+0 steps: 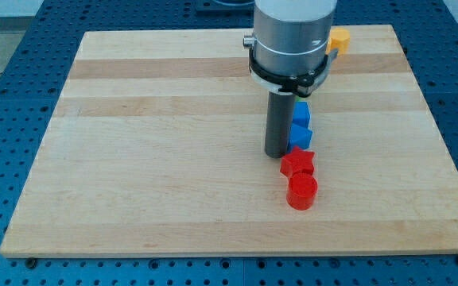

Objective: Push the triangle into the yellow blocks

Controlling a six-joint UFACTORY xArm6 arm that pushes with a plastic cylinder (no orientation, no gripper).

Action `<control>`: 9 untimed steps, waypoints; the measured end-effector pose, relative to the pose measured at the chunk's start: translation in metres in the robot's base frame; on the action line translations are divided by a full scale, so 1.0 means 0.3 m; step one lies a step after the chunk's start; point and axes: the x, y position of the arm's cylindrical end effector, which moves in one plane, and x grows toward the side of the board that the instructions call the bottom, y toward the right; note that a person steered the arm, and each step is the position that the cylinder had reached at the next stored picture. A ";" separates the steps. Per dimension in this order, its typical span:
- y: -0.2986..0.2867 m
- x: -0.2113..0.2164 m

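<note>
My tip (276, 152) rests on the wooden board (157, 143), just left of the blue blocks. A blue triangle-like block (302, 110) sits partly hidden behind the rod, with a second blue block (300, 137) right above it. Below these lie a red star block (298, 163) and a red cylinder (301, 192), close together in a column. One yellow block (339, 39) shows at the view's top, right of the arm's body; part of it may be hidden, so its shape is unclear. The tip is close beside the lower blue block; touch cannot be told.
The arm's large grey body (293, 36) covers the top middle of the board and may hide other blocks. A blue perforated table (6, 119) surrounds the board.
</note>
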 end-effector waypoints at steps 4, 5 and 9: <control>0.109 0.000; 0.146 -0.008; 0.260 -0.227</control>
